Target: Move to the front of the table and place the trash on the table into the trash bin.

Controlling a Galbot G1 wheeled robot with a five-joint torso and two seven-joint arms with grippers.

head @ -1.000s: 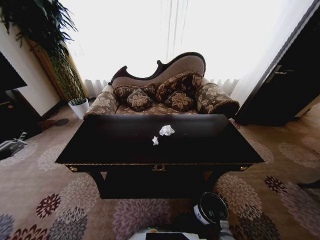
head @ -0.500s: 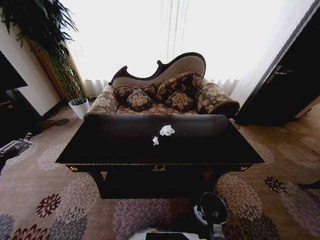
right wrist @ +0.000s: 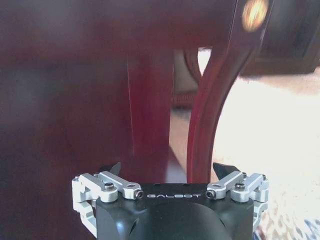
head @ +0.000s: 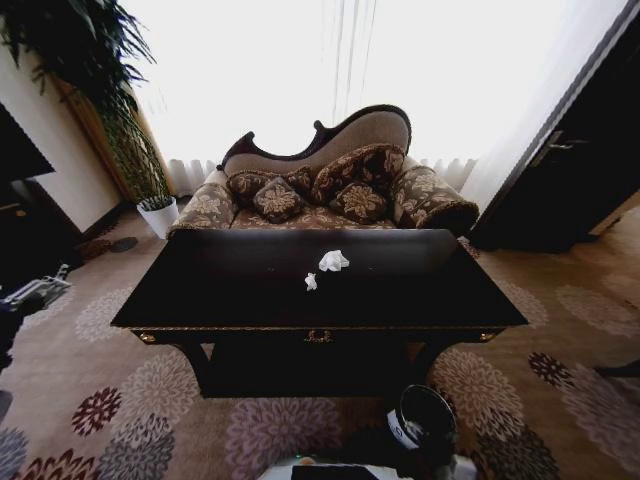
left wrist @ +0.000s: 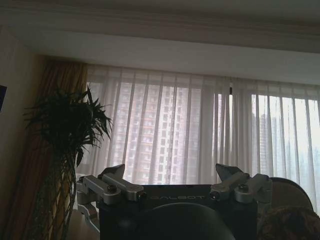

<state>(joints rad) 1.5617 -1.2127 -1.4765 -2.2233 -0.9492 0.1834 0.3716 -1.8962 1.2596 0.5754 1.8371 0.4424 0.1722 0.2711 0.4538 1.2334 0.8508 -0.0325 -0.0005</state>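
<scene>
Dark glossy table [head: 250, 300] is standing square ahead, two white tissue wads lying mid-top: larger wad [head: 333, 261] just beside smaller wad [head: 311, 282]. Black trash bin [head: 424, 418] is sitting on carpet by the near right table leg. Left gripper [left wrist: 172, 176] is facing the curtains, right gripper [right wrist: 169, 170] is facing a carved leg; both seemingly spread wide, gripping nothing.

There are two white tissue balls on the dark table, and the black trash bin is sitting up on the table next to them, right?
Not quite. The two white tissue wads, the larger and the smaller, do lie on the dark table, but the black trash bin stands on the carpet in front of the table, near its right front leg. The head view shows this.
</scene>
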